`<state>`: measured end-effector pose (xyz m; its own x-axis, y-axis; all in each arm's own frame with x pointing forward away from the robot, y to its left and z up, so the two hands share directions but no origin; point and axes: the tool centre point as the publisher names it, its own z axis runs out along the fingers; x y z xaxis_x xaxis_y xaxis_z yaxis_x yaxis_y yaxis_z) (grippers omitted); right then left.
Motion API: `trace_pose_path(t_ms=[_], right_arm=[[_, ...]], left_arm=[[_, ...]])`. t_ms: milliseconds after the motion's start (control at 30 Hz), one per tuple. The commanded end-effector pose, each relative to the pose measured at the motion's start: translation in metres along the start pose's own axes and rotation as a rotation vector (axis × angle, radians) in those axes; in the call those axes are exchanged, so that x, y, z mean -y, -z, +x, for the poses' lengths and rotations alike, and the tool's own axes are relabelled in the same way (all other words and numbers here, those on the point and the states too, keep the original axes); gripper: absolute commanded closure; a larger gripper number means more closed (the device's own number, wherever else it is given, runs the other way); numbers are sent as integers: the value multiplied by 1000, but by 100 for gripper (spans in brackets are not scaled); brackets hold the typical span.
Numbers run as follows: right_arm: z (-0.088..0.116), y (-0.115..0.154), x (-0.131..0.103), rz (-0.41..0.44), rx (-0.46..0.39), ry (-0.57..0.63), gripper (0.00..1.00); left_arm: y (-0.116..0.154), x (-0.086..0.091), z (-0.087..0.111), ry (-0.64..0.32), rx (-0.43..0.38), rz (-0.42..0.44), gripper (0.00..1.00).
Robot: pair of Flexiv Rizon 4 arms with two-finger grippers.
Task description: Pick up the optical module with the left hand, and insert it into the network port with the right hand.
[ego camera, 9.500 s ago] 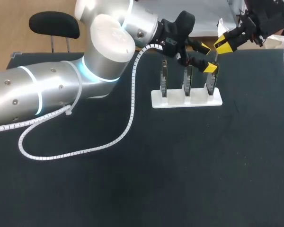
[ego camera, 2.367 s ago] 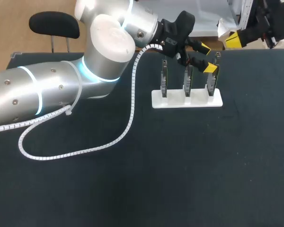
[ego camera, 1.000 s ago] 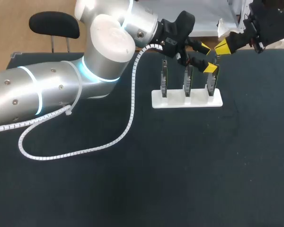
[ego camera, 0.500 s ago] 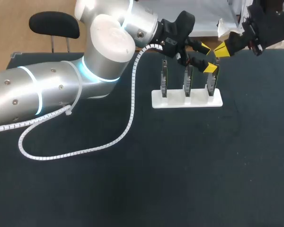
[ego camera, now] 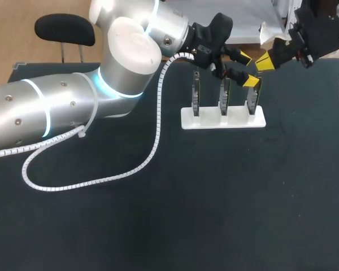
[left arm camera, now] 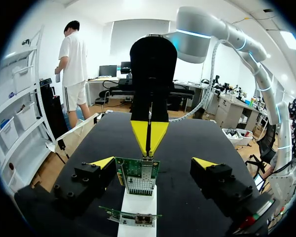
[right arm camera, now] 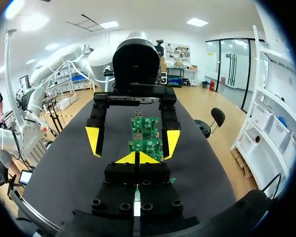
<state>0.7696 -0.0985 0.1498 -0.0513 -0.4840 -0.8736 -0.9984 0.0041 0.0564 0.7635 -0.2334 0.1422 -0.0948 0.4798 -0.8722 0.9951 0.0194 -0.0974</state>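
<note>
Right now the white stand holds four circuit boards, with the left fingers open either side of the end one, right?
No: the head view shows three circuit boards in the white stand, not four. The left fingers do sit open either side of the end one.

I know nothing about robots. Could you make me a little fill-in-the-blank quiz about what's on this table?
1. The white stand holds ___ circuit boards upright.
2. The left end effector is ___, with one finger on each side of the end board.
3. The yellow tips of the right end effector are pressed ___.
4. The tabletop is ___ in colour.
Missing words: three; open; together; black.
</note>
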Motion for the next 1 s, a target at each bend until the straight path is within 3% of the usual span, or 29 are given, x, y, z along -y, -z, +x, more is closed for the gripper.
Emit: trace_pose_path(t_ms=[33, 1000], right_arm=[[3, -2, 3, -6, 2, -2, 100], [10, -8, 1, -12, 16, -25, 100]], left_arm=[[-1, 0, 0, -1, 0, 0, 0], [-1, 0, 0, -1, 0, 0, 0]])
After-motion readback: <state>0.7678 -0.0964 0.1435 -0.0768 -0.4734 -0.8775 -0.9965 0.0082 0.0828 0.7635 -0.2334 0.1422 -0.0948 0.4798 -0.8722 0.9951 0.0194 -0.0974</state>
